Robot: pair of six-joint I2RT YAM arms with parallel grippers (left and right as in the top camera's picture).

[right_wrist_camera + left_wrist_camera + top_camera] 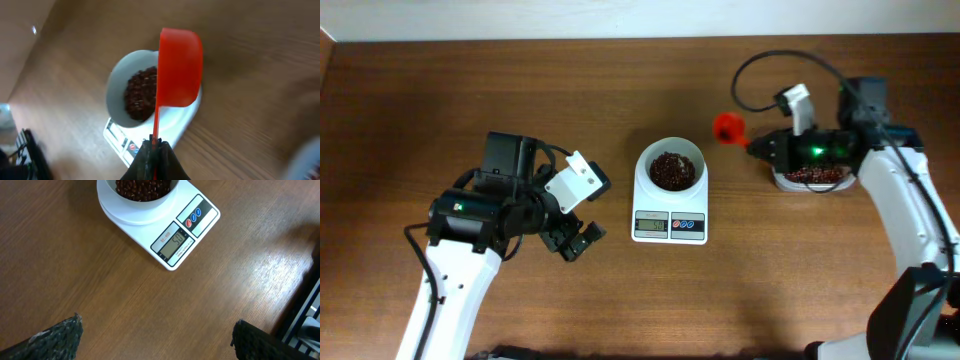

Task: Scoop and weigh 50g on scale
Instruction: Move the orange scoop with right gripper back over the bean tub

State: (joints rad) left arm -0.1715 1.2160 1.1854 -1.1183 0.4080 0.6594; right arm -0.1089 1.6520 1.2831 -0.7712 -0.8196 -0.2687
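1. Beans (671, 170) lie in the bowl (646, 158) on the scale (669, 205) (its display (175, 241) seems at target)
2. Right gripper (154, 150) pinches the red scoop (180, 65) near the bowl; left gripper (157, 339) gapes wide, empty
3. Left, I think: only putting the scoop away

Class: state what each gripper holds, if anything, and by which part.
Right gripper: the red scoop, pinched at the end of its thin handle. Left gripper: nothing, jaws wide open.
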